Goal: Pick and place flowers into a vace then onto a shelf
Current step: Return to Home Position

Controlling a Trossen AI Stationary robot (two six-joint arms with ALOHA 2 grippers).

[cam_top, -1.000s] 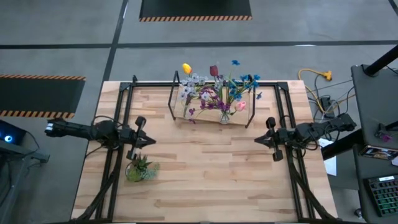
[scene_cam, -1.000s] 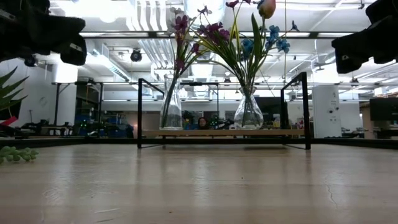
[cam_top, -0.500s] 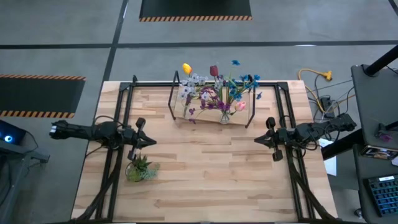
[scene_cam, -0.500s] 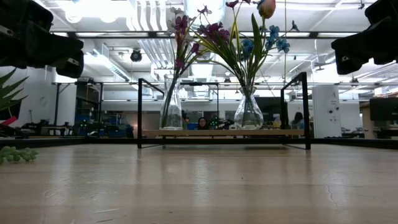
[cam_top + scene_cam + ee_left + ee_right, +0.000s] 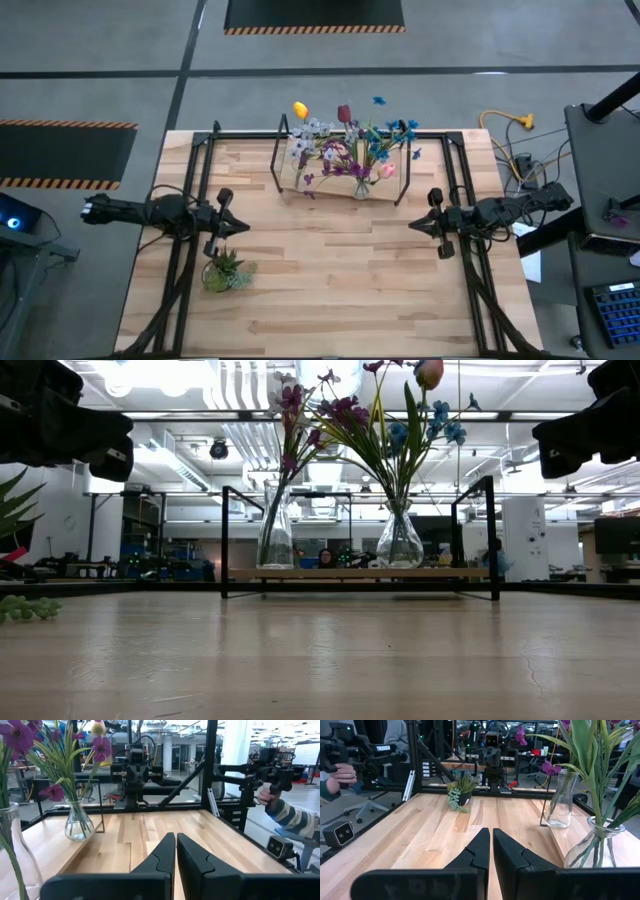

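Two vases [image 5: 399,545] full of flowers [image 5: 345,410] stand on the shelf [image 5: 340,573]. The left tool [image 5: 175,836] and the right tool [image 5: 491,831] hang above the counter [image 5: 330,280], each pressed together.

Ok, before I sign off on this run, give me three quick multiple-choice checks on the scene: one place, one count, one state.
1. How many glass vases stand on the shelf? A) one B) two C) three
2. Where is the potted plant? A) on the shelf B) atop a vase C) on the tabletop by the left arm
3. The left pincer is: A) shut and empty B) wide open C) shut on a flower stem

1 B: the low view shows two, each holding flowers.
2 C: the high view shows it on the bare wood next to that arm.
3 A: its wrist view shows the fingers together with nothing between them.
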